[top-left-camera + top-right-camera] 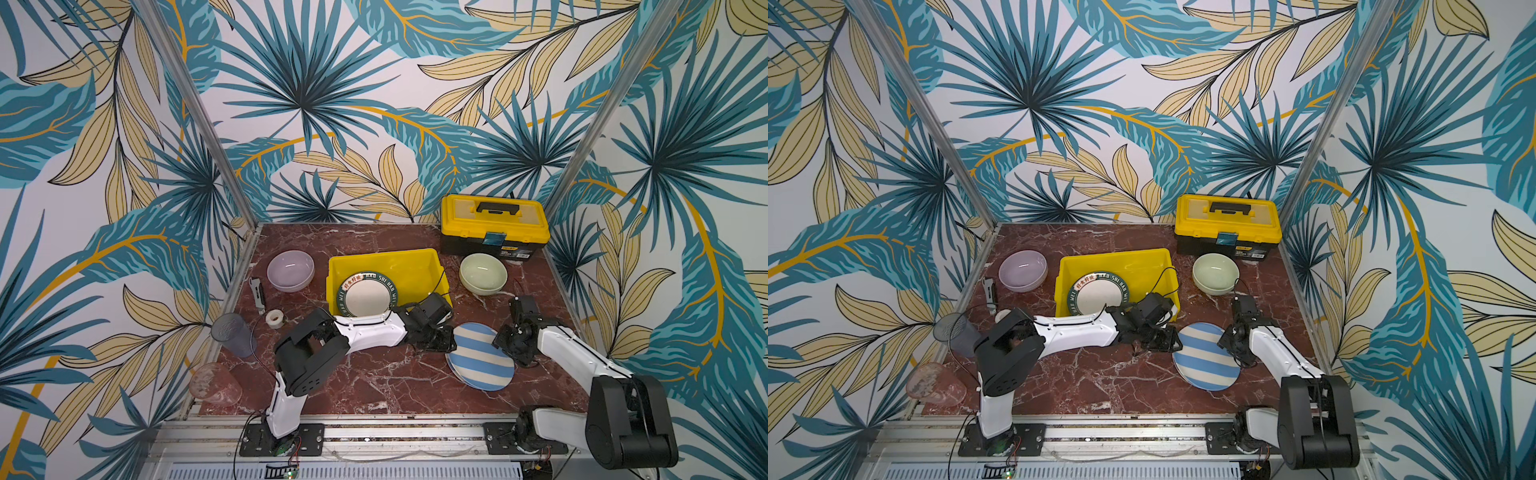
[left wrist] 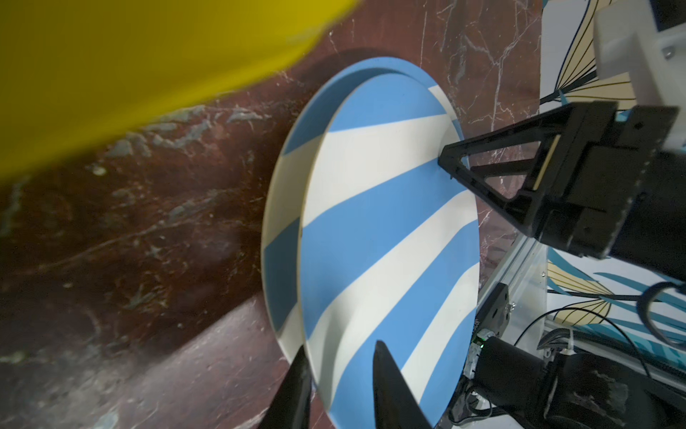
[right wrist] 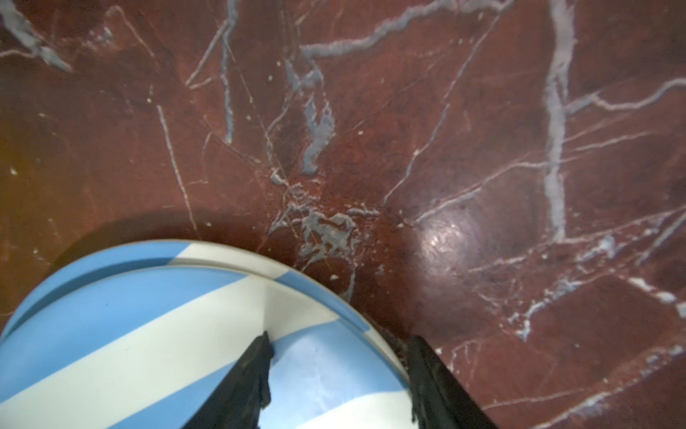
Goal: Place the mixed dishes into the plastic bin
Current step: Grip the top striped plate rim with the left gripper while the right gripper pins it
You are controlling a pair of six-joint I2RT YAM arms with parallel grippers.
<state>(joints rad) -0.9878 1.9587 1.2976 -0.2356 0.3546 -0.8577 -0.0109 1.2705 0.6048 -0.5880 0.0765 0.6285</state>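
Two blue-white striped plates lie stacked on the marble, right of the middle, the upper one tilted. My left gripper (image 1: pixel 451 347) (image 2: pixel 341 345) is closing on the upper plate's left rim, one finger under the rim and one on the face. My right gripper (image 1: pixel 498 343) (image 3: pixel 339 338) stands part shut astride the opposite rim. The yellow plastic bin (image 1: pixel 382 254) (image 2: pixel 111 55) holds the dark lettered plate (image 1: pixel 368 296). A lilac bowl (image 1: pixel 290 270) sits left of the bin and a pale green bowl (image 1: pixel 483 273) right of it. One tumbler (image 1: pixel 232 334) stands at the left edge, another (image 1: pixel 214 384) lies nearer the front.
A yellow-and-black toolbox (image 1: pixel 494 224) stands at the back right, just behind the green bowl. A tape roll (image 1: pixel 274 319) and a small grey tool (image 1: pixel 257 294) lie near the left wall. Aluminium posts and patterned walls close in three sides.
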